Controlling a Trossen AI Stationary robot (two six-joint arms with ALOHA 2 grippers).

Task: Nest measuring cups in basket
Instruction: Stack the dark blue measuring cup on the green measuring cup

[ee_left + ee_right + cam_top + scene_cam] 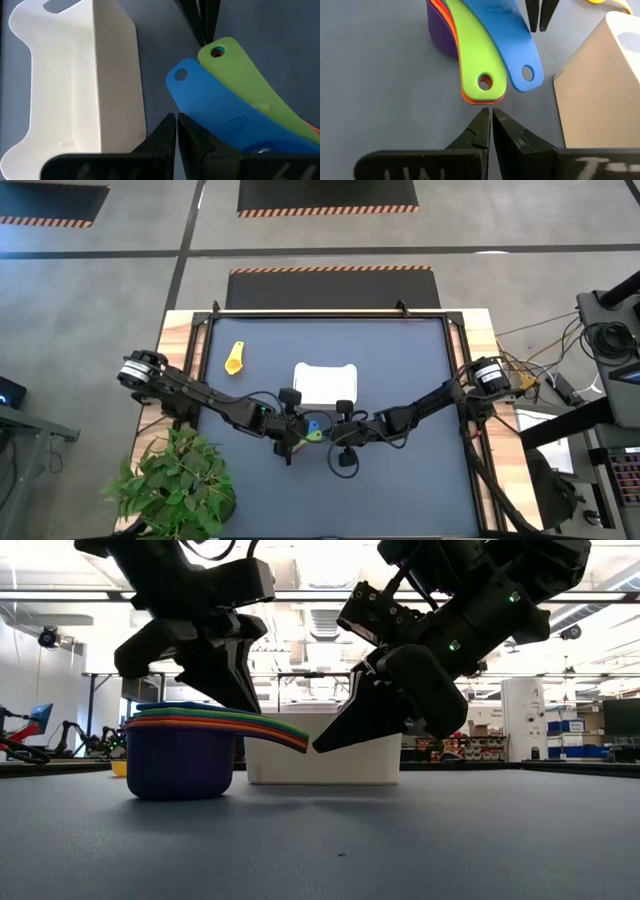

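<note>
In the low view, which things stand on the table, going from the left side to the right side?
Small yellow plastic measuring cup far back → stack of nested plastic measuring cups in a purple-blue one, handles fanned rightward → shut right end effector at the handle tips → white rectangular plastic basket behind it.

Both hands closed at table centre: left hand [296,435], right hand [336,430], flanking stacked cups [314,428]; white basket [325,383] just beyond.

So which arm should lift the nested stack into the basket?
Probably the right. The right gripper, shut, points at the fanned handle ends of the measuring cups. The left gripper, also shut, sits between stack and basket.
</note>
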